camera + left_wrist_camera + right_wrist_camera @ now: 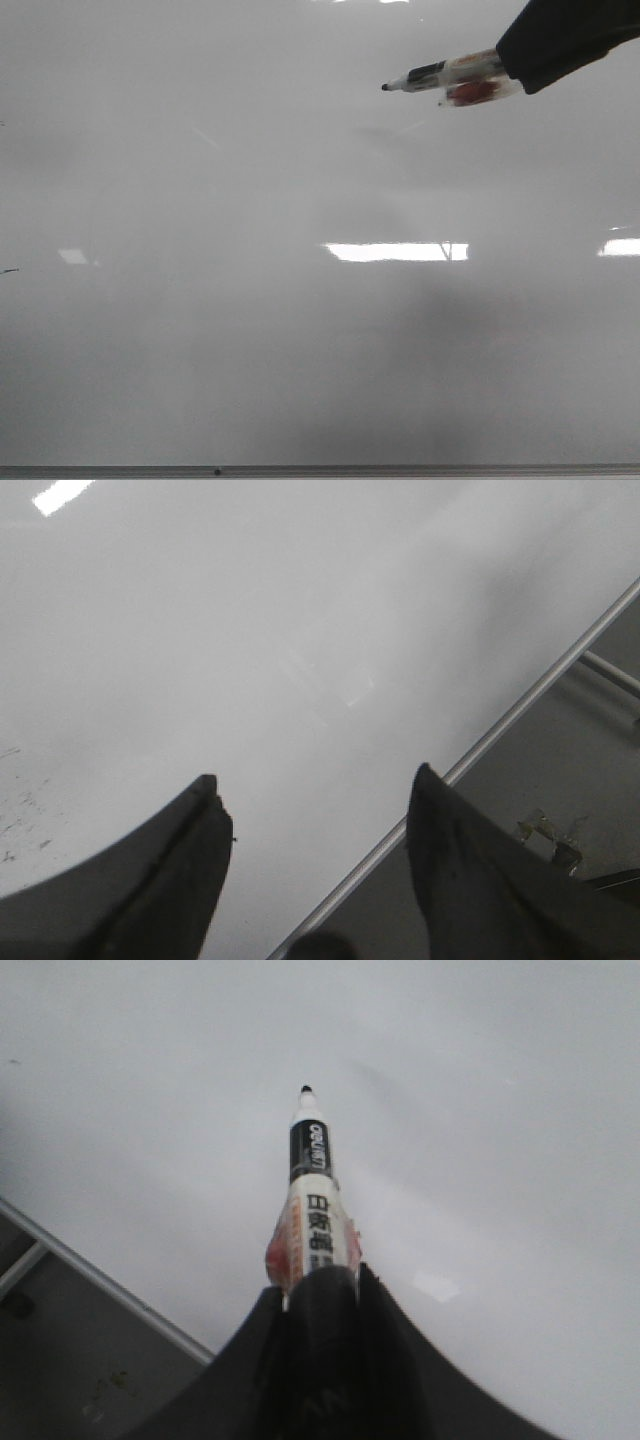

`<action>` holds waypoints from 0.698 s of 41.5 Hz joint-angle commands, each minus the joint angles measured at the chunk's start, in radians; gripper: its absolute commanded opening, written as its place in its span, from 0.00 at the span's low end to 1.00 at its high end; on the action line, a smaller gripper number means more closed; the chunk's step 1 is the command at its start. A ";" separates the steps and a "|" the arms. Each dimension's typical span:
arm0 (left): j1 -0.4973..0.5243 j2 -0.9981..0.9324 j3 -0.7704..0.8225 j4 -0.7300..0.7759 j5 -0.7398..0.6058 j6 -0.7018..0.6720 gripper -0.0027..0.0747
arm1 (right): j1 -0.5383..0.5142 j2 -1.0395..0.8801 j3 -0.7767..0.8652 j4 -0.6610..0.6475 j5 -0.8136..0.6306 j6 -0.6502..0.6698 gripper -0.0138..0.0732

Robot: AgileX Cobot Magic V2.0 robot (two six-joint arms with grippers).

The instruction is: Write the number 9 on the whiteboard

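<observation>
The whiteboard fills the front view, glossy pale grey with bright light reflections and a thin metal edge strip at the near side. No number 9 shows on it. My right gripper comes in from the upper right, shut on a black-tipped marker whose tip points left, just above the board. In the right wrist view the marker sticks out from the closed gripper. My left gripper is open and empty over the board's edge; it is out of the front view.
A tiny dark scratch mark lies at the board's left side. Small dark specks mark the board near the left fingers. Beyond the edge strip a grey floor with frame bars shows.
</observation>
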 commanded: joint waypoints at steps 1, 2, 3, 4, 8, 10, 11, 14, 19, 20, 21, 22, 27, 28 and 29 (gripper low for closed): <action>0.001 0.010 -0.025 -0.028 -0.064 -0.014 0.54 | -0.036 0.012 -0.047 0.011 -0.107 0.018 0.08; 0.001 0.015 -0.025 -0.028 -0.064 -0.014 0.54 | -0.040 0.019 -0.055 0.011 -0.108 0.018 0.08; 0.001 0.015 -0.025 -0.028 -0.064 -0.014 0.54 | -0.041 0.027 -0.060 0.011 -0.108 0.018 0.08; 0.001 0.020 -0.025 -0.028 -0.064 -0.014 0.54 | -0.041 0.033 -0.069 0.011 -0.108 0.018 0.08; 0.001 0.028 -0.025 -0.028 -0.064 -0.014 0.54 | -0.041 0.067 -0.098 0.011 -0.110 0.018 0.08; 0.001 0.032 -0.025 -0.028 -0.064 -0.014 0.54 | -0.041 0.086 -0.113 0.011 -0.113 0.018 0.08; 0.001 0.032 -0.025 -0.028 -0.064 -0.014 0.54 | -0.041 0.095 -0.120 0.011 -0.113 0.018 0.08; 0.001 0.033 -0.025 -0.030 -0.064 -0.014 0.54 | -0.041 0.139 -0.150 0.011 -0.117 0.017 0.08; 0.001 0.033 -0.025 -0.030 -0.064 -0.014 0.54 | -0.041 0.234 -0.231 -0.001 -0.132 0.015 0.08; 0.001 0.033 -0.025 -0.030 -0.064 -0.014 0.54 | -0.041 0.251 -0.248 -0.001 -0.131 0.015 0.08; 0.001 0.033 -0.025 -0.030 -0.064 -0.014 0.54 | -0.035 0.272 -0.270 -0.001 -0.120 0.015 0.08; 0.001 0.033 -0.025 -0.030 -0.064 -0.014 0.54 | -0.026 0.289 -0.287 -0.001 -0.106 0.014 0.08; 0.001 0.033 -0.025 -0.032 -0.064 -0.014 0.54 | 0.024 0.366 -0.329 -0.001 -0.008 -0.042 0.08; 0.001 0.033 -0.025 -0.032 -0.064 -0.014 0.54 | 0.024 0.372 -0.329 -0.005 0.011 -0.044 0.08; 0.001 0.033 -0.025 -0.032 -0.064 -0.014 0.54 | 0.022 0.374 -0.329 -0.010 0.037 -0.044 0.08</action>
